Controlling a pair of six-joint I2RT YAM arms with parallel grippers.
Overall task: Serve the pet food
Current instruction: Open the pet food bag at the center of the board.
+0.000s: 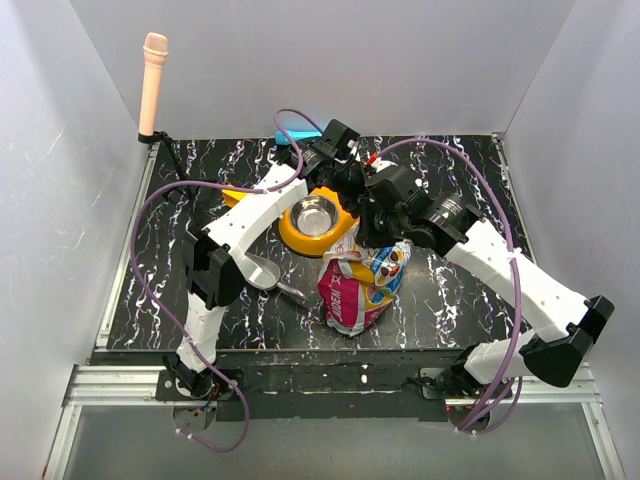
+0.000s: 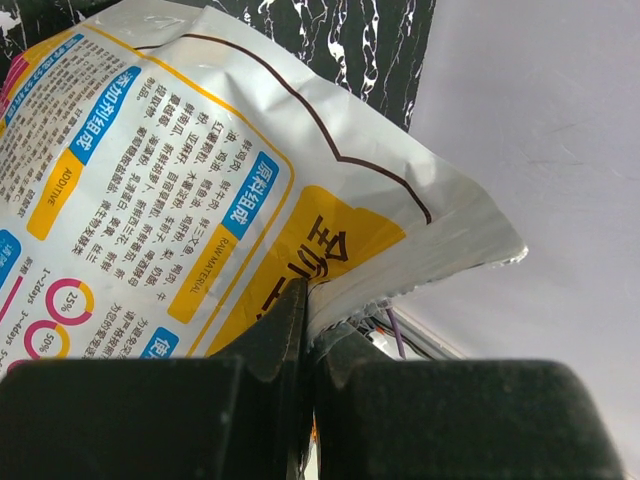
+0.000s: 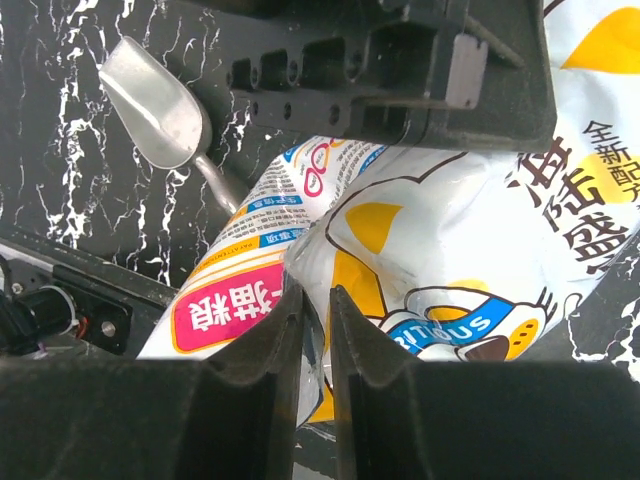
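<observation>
The white-blue-pink foil bag (image 1: 360,290) stands on the black marbled table, in front of the yellow double bowl (image 1: 300,232). My left gripper (image 1: 352,240) is shut on the bag's top edge; the left wrist view shows its jaws (image 2: 312,300) pinching the foil of the bag (image 2: 150,170). My right gripper (image 1: 390,240) is shut on the top edge beside it; the right wrist view shows its jaws (image 3: 317,300) clamping a fold of the bag (image 3: 470,240). No pet food shows; it is hidden or out of view. The bowl's steel insert (image 1: 315,213) looks empty.
A metal scoop (image 1: 265,272) lies on the table left of the bag, also in the right wrist view (image 3: 155,100). A blue object (image 1: 297,135) lies at the back behind the left wrist. A pink post (image 1: 153,80) stands at the back left corner. White walls enclose the table.
</observation>
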